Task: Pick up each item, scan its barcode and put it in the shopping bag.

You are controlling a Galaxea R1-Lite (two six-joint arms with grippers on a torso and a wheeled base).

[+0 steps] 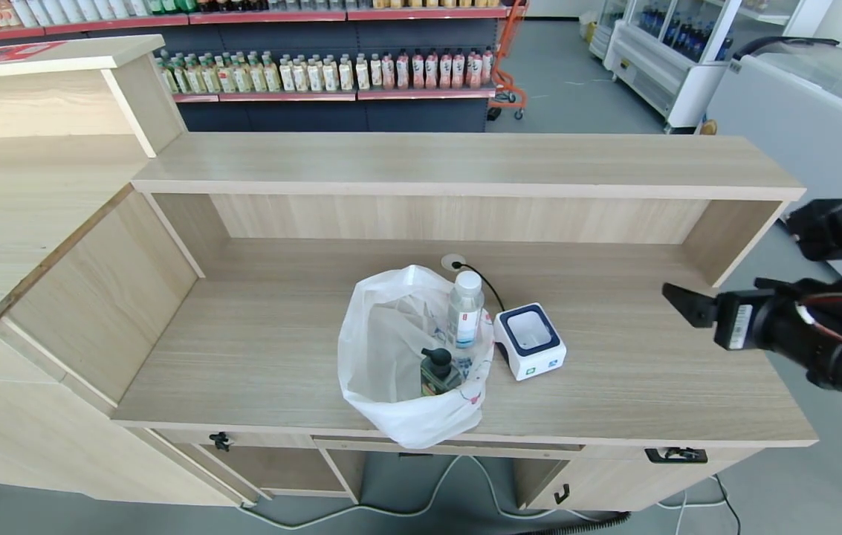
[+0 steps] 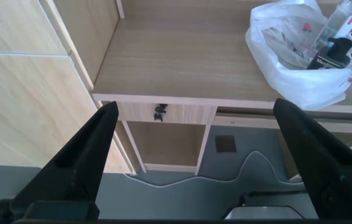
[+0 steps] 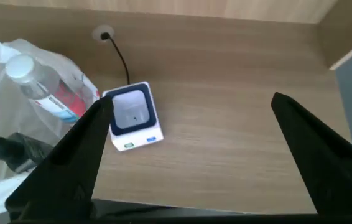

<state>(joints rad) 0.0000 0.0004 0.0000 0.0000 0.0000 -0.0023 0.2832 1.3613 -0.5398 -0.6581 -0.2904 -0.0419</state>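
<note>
When you look from the head view, you find the shopping bag point(image 1: 380, 349) standing near the middle of the wooden counter point(image 1: 257, 349), close to its front edge. It is a thin white plastic bag, half see-through and crumpled, and its mouth is open upward. Two items are already inside it. One is a clear bottle point(image 1: 465, 316) with a white cap and a label in red and blue. It stands nearly upright at the side of the bag toward the scanner, and its neck rises above the rim. The other is a dark pump bottle point(image 1: 438, 370) with a black pump head, lower in the bag and nearer to the front edge.

Just beside the bag, on your right, sits the scanner point(image 1: 532, 342), a small white box with a dark blue frame around its window, which faces up. A black cable point(image 1: 486, 286) goes from it to a round hole in the counter behind the bag.

Your right gripper point(image 3: 191, 102) hangs over the right part of the counter, well apart from the scanner and the bag. Its two black fingers are spread wide and carry nothing. Your left gripper point(image 2: 196, 106) is out in front of the counter, to the left of the bag. Its fingers also stand wide apart with nothing between them.
</note>
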